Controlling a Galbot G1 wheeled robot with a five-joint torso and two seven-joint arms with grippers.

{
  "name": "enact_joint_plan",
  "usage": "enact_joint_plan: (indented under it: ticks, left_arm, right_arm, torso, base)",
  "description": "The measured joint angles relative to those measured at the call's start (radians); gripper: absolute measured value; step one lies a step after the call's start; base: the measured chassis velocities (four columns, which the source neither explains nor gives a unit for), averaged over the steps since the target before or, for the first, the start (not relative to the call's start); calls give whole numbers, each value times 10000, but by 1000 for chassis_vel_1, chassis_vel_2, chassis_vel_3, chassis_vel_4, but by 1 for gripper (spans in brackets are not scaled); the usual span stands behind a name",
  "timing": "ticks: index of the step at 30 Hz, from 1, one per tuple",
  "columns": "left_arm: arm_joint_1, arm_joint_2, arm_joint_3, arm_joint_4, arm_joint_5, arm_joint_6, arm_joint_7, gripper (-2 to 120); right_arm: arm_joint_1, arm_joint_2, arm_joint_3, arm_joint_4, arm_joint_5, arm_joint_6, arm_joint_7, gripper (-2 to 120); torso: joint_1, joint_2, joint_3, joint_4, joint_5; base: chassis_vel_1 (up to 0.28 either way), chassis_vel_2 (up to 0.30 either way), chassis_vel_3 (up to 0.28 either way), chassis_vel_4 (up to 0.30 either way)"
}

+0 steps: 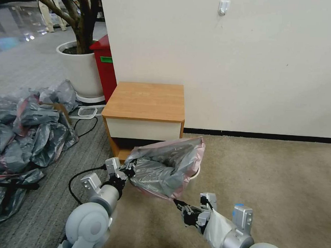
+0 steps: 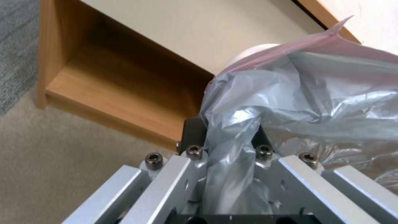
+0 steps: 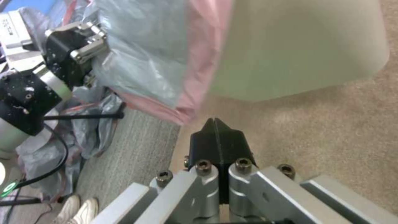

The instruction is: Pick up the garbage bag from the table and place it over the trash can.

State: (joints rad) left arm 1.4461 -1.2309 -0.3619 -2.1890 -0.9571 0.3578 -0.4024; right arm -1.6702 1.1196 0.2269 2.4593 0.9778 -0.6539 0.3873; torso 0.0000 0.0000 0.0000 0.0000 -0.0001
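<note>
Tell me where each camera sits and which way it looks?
Head view: on the robot's head, looking down at the table; both arms show.
Left wrist view: on the left arm, looking past the left gripper, shut on the garbage bag.
Right wrist view: on the right arm, looking past the shut right gripper at the trash can.
All three views share the bag.

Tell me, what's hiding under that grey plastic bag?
A cream trash can peeks out beneath the garbage bag, which the left gripper holds. Most of the can's rim and its inside are covered.
</note>
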Motion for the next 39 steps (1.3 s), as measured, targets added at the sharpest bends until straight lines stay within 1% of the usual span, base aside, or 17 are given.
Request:
enact_joint_plan:
  ticks: [7,10,12,14,15,18,20,21,23,24,26,29,30,31,33,36,39]
  left_arm:
    - [-97,-38,-93,169,-306,10,-197,7]
    - [-175,-110,-171,266,-592,10,-427,7]
    - [-194,-117,-177,276,-666,10,-479,7]
    - [-211,-118,-180,283,-814,8,-591,7]
    - [-202,-104,-177,283,-877,8,-649,7]
    - [-163,-73,-170,282,-914,6,-698,7]
    - [-82,0,-168,240,-962,3,-753,7]
    - [-82,0,-168,240,-962,3,-753,7]
    - [-53,62,-147,209,-1009,-2,-807,7]
    - [-53,80,-121,195,-1013,-18,-818,7]
    - [-53,83,-100,187,-1014,-29,-821,7]
    - [-76,68,-4,172,-1015,-59,-822,7]
    - [-87,48,30,159,-1011,-66,-822,7]
    - [-87,48,30,159,-1011,-66,-822,7]
    - [-107,-17,118,157,-971,-74,-822,7]
    - [-121,-105,181,158,-897,-76,-822,7]
    - [-122,-133,204,158,-866,-78,-819,7]
  right_arm:
    - [-328,465,319,361,-308,127,209,0]
    - [-759,1067,592,400,-1093,630,134,14]
    - [-852,1185,601,401,-1447,911,18,17]
    - [-1052,1462,618,403,-2449,1718,-279,25]
    - [-1098,1678,627,403,-3014,2488,-505,32]
    - [-1031,1891,681,407,-3433,3193,-763,39]
    - [-765,2320,734,424,-3741,3916,-1181,51]
    - [-765,2320,734,424,-3741,3916,-1181,51]
    - [-409,2741,601,424,-3723,4178,-1239,59]
    - [-189,2980,482,418,-3702,4254,-1187,65]
    - [-78,3107,421,370,-3694,4310,-1158,68]
    - [318,3724,176,-181,-3673,4529,-1065,79]
    - [419,3955,92,-387,-3726,4618,-1047,86]
    - [419,3955,92,-387,-3726,4618,-1047,86]
    - [536,4521,-114,-843,-4148,4805,-1022,96]
    - [513,4808,-209,-1150,-4531,5004,-1008,99]
    - [502,4806,-204,-1177,-4576,5052,-1002,98]
  torso:
    - [0,0,0,1,0]
    - [0,0,0,-1,0]
    - [0,0,1,0,0]
    - [0,0,0,-1,-1]
    - [0,0,0,-1,0]
    - [0,0,1,0,-1]
    - [1,0,0,0,-1]
    - [1,0,0,0,-1]
    - [0,0,0,1,0]
    - [0,0,1,0,0]
    - [0,0,1,1,-2]
    - [0,0,0,1,1]
    - [1,0,1,0,-1]
    - [1,0,1,0,-1]
    - [0,0,0,1,-1]
    - [1,0,0,0,-1]
    - [1,0,0,0,0]
  base:
    - [0,0,0,0]
    - [0,0,0,0]
    - [0,0,0,0]
    - [0,0,0,0]
    - [0,0,0,0]
    - [0,0,0,0]
    - [0,0,0,0]
    - [0,0,0,0]
    - [0,0,0,0]
    - [0,0,0,0]
    - [0,0,0,0]
    - [0,0,0,0]
    - [0,0,0,0]
    - [0,0,0,0]
    - [0,0,0,0]
    - [0,0,0,0]
    - [0,0,0,0]
